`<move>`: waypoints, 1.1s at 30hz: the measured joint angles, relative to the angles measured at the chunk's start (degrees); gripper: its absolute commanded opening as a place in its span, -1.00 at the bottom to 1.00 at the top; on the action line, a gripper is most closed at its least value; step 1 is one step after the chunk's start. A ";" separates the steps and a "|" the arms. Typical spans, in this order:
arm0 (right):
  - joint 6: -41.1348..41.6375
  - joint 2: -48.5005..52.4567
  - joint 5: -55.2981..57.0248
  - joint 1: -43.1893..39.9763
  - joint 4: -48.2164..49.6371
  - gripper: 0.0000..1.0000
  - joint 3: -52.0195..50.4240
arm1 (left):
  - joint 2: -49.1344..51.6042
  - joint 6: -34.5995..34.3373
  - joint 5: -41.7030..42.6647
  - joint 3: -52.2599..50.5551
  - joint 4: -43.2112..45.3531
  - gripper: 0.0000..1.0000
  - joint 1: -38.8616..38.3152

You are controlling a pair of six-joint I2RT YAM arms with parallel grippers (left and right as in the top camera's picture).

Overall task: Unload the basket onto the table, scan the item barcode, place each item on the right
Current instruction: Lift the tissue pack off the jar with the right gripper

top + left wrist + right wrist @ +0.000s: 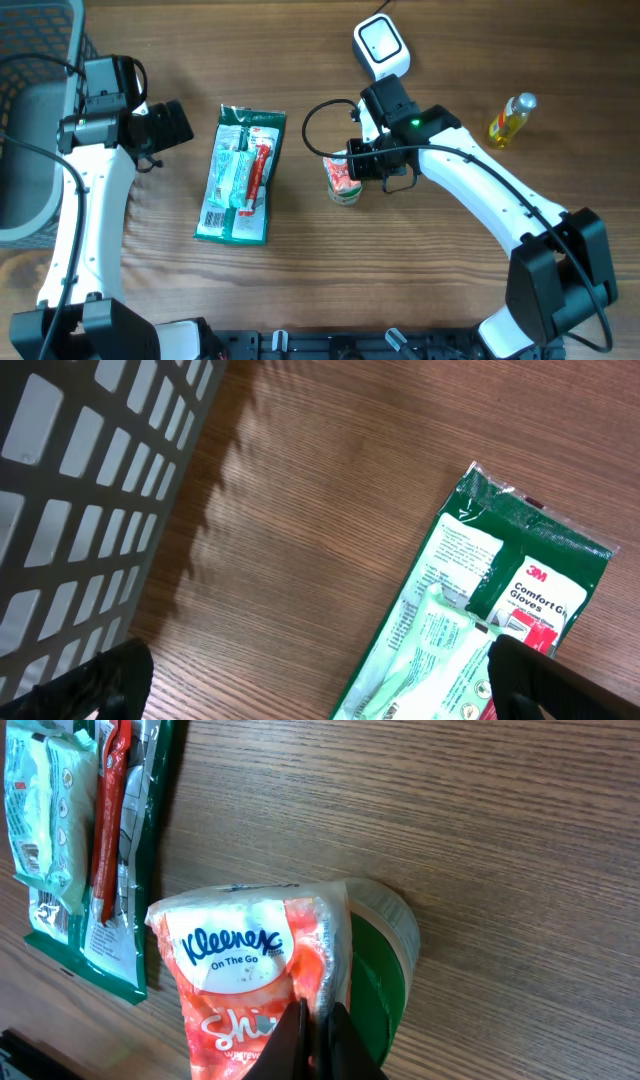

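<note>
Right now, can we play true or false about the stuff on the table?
1. The right claw is pinching the Kleenex pack. True.
2. The left claw is holding the gloves pack. False: it is open and holds nothing.
3. The yellow bottle sits in the basket. False: it lies on the table, far from the basket.
4. The gloves pack lies flat on the table. True.
</note>
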 measured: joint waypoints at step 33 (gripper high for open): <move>-23.63 -11.76 -44.24 -14.49 -3.54 -0.91 -7.87 | 0.00 0.00 0.02 0.00 0.00 1.00 0.00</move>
